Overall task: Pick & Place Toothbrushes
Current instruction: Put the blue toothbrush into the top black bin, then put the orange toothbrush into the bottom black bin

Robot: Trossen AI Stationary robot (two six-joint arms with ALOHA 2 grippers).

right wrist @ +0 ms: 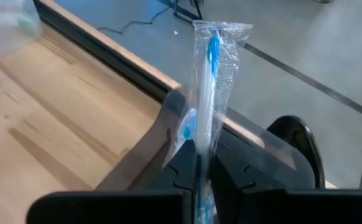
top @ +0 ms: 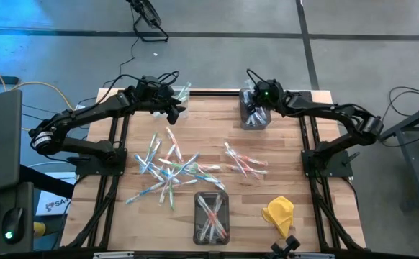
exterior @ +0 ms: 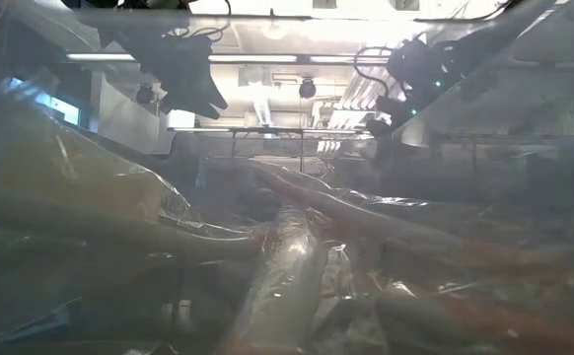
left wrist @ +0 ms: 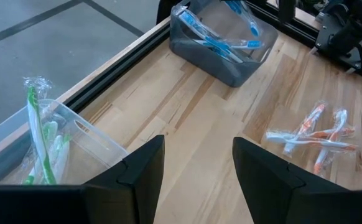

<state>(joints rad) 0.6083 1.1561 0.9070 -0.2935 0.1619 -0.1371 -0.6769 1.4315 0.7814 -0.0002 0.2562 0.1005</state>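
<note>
Two dark fingers of the right gripper (right wrist: pixel 203 177) are pinched tight on a wrapped blue toothbrush (right wrist: pixel 212 74), held up over the far right bin (top: pixel 255 115) with the other blue ones. It should go low over that bin before letting go, so the brush drops inside. Across the table, the left gripper (left wrist: pixel 196 177) hangs with fingers apart beside the green bin (left wrist: pixel 56 146), holding nothing.

Even, soft light covers the table (top: pixel 281 144), while the low view is blurred by close wrappers (exterior: pixel 287 266) under glaring ceiling strips (exterior: pixel 139 57).
</note>
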